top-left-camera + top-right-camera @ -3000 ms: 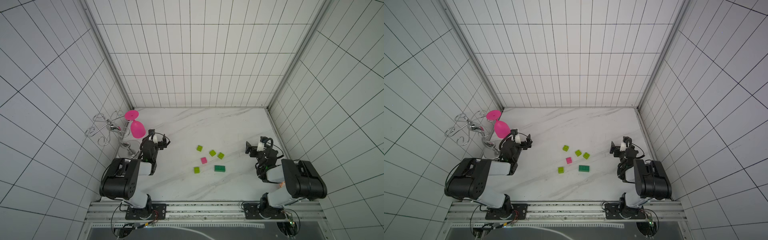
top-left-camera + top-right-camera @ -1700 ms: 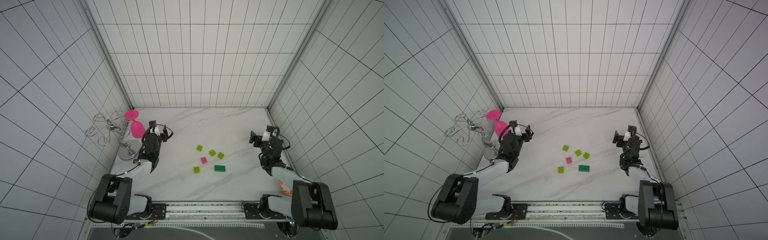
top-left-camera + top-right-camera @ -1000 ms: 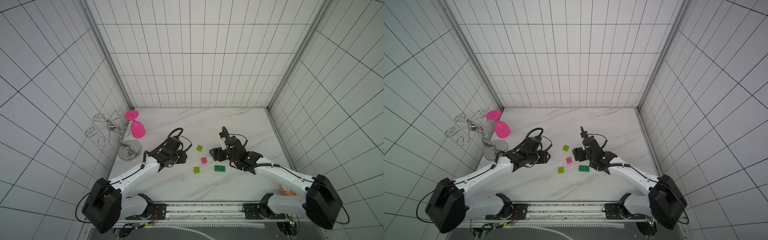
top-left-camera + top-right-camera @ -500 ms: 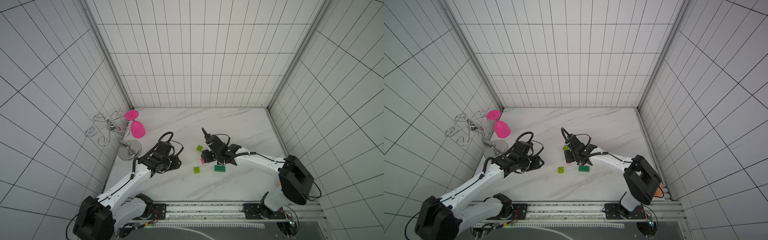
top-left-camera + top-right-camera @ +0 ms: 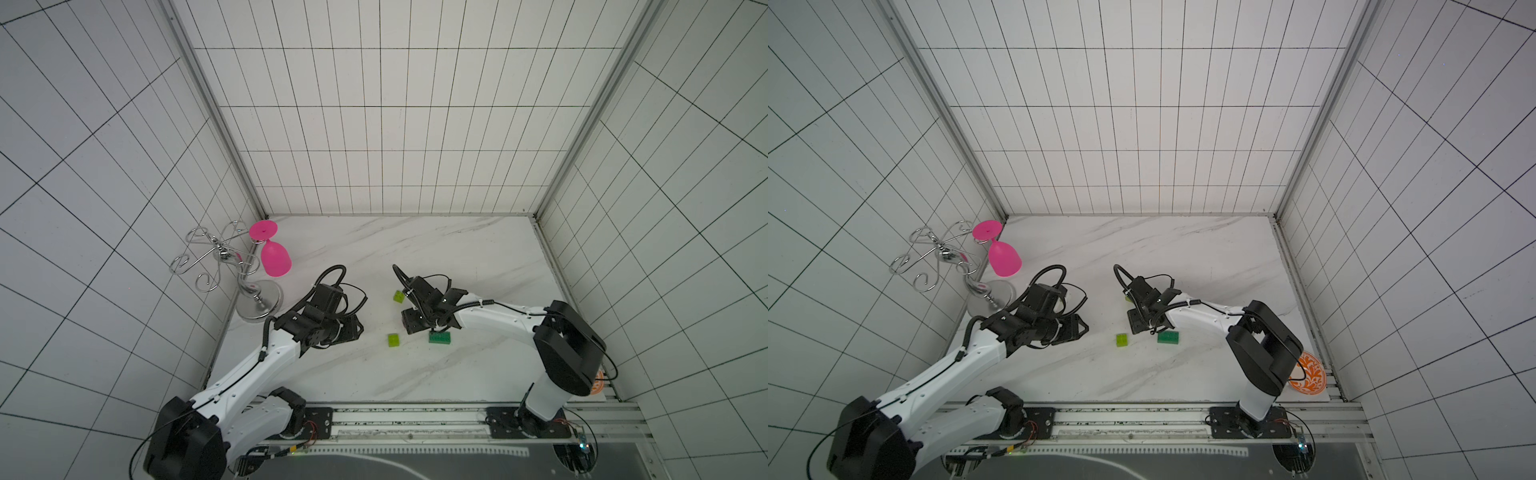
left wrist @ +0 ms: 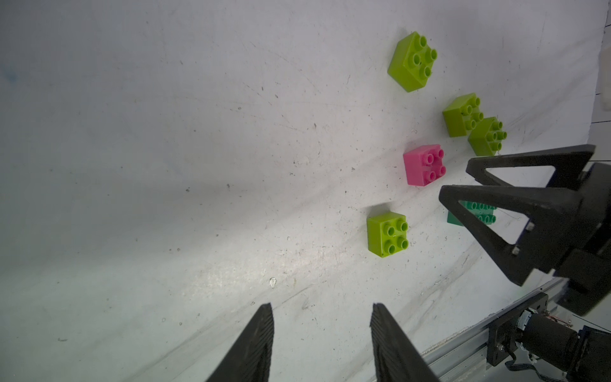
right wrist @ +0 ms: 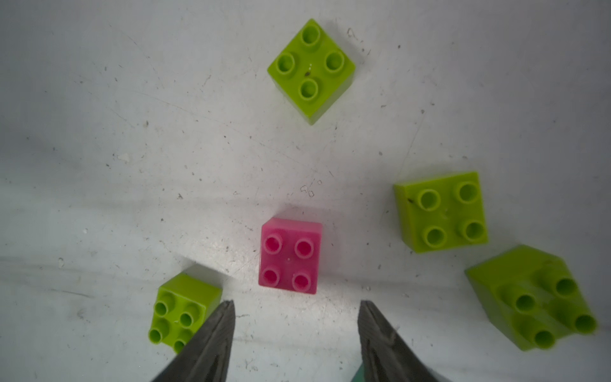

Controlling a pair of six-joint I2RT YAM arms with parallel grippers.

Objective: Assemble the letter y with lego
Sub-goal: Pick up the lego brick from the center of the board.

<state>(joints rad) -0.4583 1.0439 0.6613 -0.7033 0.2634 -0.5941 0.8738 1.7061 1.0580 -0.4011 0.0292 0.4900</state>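
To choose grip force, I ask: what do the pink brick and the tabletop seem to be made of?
Pink brick: probably moulded plastic, smooth and slightly glossy; even colour, hollow round studs. Tabletop: white with grey veins, so marble or a marble-look laminate, I cannot tell which; matt, with fine scratches and specks.

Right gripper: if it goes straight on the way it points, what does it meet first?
Probably the pink brick, centred just ahead of the open jaws of the right gripper; how high the gripper hangs is hard to judge.
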